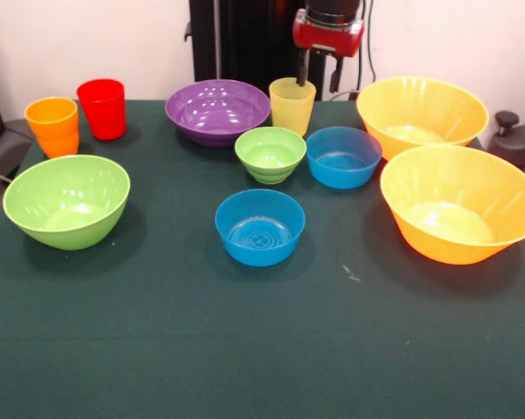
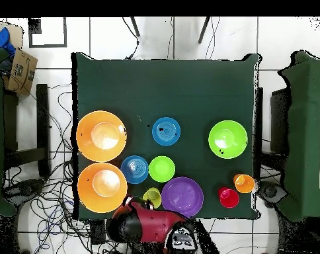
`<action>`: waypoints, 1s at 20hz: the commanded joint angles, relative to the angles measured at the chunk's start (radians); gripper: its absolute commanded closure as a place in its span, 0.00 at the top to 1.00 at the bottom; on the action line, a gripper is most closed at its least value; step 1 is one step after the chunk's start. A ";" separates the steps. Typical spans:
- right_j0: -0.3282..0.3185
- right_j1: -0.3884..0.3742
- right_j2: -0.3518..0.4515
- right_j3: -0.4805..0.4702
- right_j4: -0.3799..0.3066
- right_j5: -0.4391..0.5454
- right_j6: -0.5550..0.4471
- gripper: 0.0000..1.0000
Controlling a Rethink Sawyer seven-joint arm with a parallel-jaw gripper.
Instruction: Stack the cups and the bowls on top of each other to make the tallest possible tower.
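A dark green worktop [image 1: 245, 349] carries ten plastic vessels, all standing upright and separate, so no tower has been started yet. Reading the front view from left to right: at the far left an orange cup [image 1: 52, 126] stands just beside a red cup [image 1: 102, 108], with a large green bowl [image 1: 67, 201] nearer the camera in front of them. Toward the middle, a wide purple bowl [image 1: 217, 110] sits at the back; in front of it is a small green bowl [image 1: 270, 154], and nearest the camera a small blue bowl [image 1: 260, 226]. Just right of the purple bowl stands the pale yellow cup [image 1: 292, 106], with a second small blue bowl [image 1: 343, 156] in front of it. At the right, two very large orange bowls lie close together, one at the back [image 1: 422, 113] and one nearer [image 1: 460, 202]. Everything seems spread out with open mouths up, probably so each piece can be reached singly. The red and black hand [image 1: 317, 78] hangs over the yellow cup, open, with one finger [image 1: 303, 68] dipping inside the rim and the other behind the cup's right wall, straddling the wall, seemingly not yet clamped. The overhead view agrees, placing the arm above the yellow cup [image 2: 152, 196].
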 commanded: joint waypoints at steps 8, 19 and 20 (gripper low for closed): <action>0.099 0.178 -0.087 -0.109 -0.012 -0.048 0.082 1.00; 0.031 0.235 -0.037 -0.105 -0.043 -0.059 0.077 1.00; 0.023 0.237 -0.029 -0.103 -0.048 -0.065 0.078 1.00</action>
